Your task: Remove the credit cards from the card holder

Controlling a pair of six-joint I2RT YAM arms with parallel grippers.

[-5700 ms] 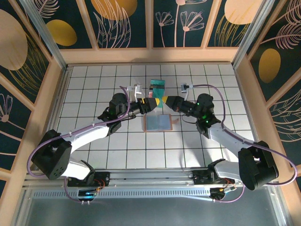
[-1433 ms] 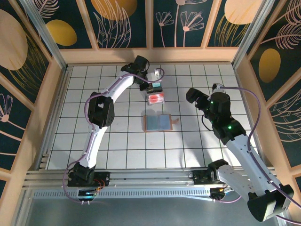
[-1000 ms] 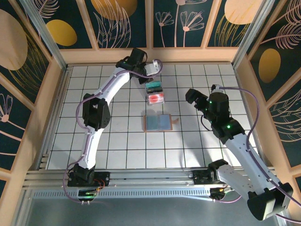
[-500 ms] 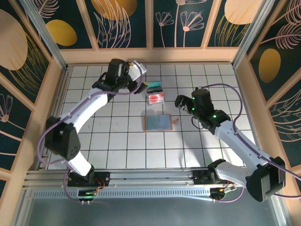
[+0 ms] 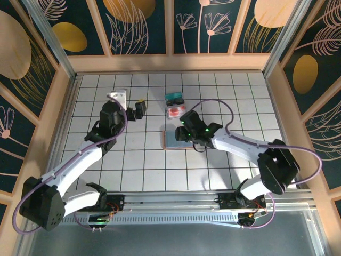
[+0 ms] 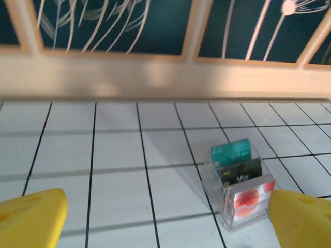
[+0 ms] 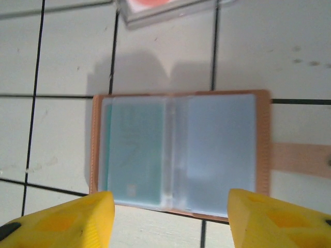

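The tan card holder lies open and flat on the tiles, blue-grey inside, its strap tab pointing right. A teal-green credit card shows through its left sleeve. My right gripper hovers open just over the holder, one yellow finger off each side. Beyond it a clear box holds a teal card, a black card and a pink-white card with a red circle. My left gripper hangs open and empty, left of the box.
A wooden wall runs close behind the clear box, and wooden side walls border the tiled table. The right arm's cable arcs above the tiles right of the box.
My left arm has pulled back from the clear box toward the left and opened. My right arm has swung in leftward over the open card holder, and its jaws have widened.
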